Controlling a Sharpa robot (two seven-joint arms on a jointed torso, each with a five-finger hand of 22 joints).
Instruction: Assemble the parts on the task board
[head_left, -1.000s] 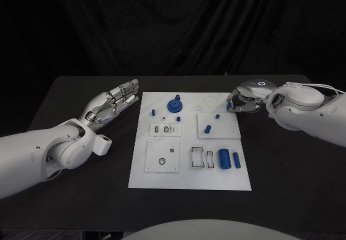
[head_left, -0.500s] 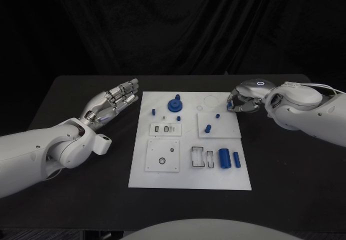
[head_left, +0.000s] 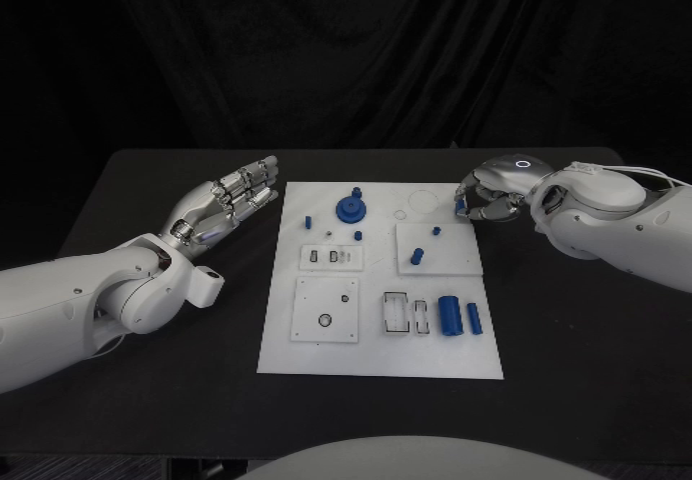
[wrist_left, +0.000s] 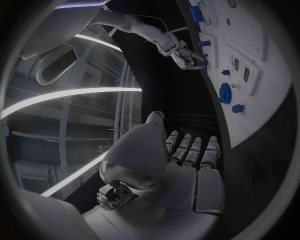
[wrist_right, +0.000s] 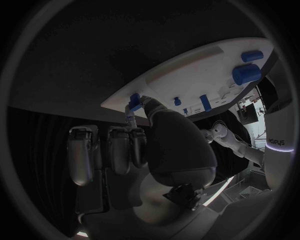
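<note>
right hand pinching small blue part at board edge; light, rigid, slippery | left hand hovering open

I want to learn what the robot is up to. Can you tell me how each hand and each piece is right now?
Silver left hand: open, fingers straight, beside the board.
Silver right hand: pinching a small blue peg.
White task board: flat on the table.
Big blue round gear: seated on the board.
Blue cylinder: lying down.

White task board, blue parts, black table
</note>
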